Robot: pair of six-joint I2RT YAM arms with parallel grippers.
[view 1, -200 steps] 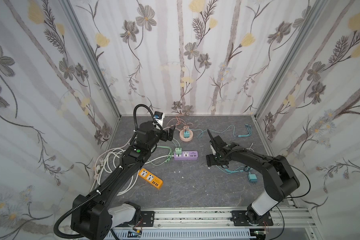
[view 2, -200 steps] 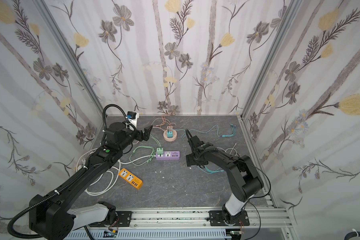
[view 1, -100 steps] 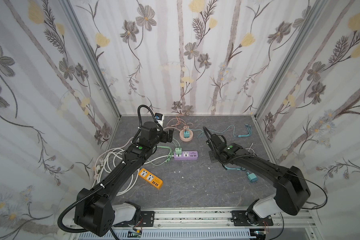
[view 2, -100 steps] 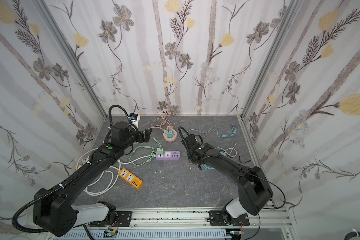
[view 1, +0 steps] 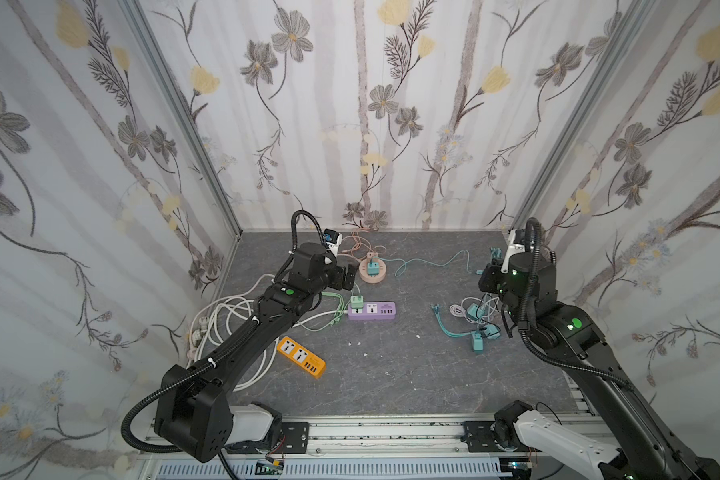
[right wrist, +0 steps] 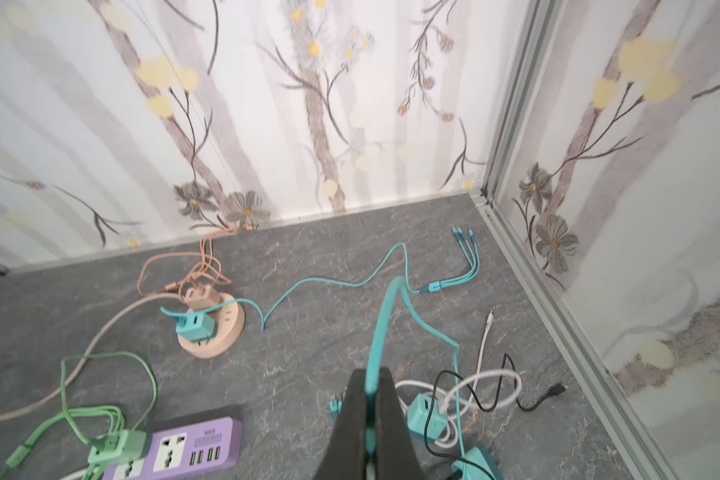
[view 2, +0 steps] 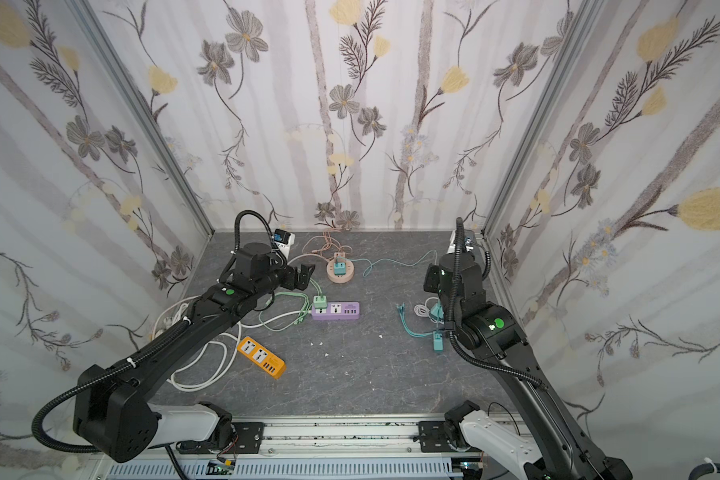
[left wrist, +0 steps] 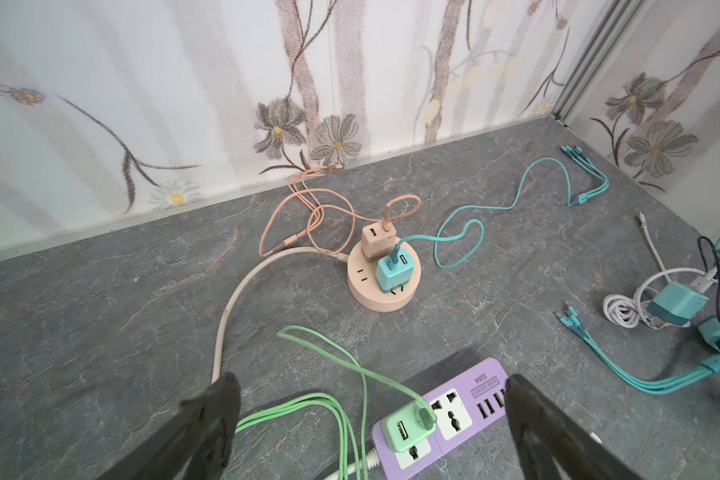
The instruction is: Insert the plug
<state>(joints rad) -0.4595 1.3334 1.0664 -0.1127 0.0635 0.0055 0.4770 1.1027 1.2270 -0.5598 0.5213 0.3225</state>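
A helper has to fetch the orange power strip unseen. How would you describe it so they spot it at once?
Start at the grey tabletop, on the side with the coiled white cable. The orange power strip lies slantwise beside that coil, nearer the front edge than the purple power strip. It alone is orange with nothing plugged in; the purple one carries a green charger.

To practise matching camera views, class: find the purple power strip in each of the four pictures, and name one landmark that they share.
Top view: purple power strip lies mid-floor, nearer the camera than the round peach socket.
Top view: purple power strip lies a little left of centre.
Left wrist: purple power strip lies close to the camera, with the peach socket beyond.
Right wrist: purple power strip likewise.
Shared landmark: the green charger plugged into one end.
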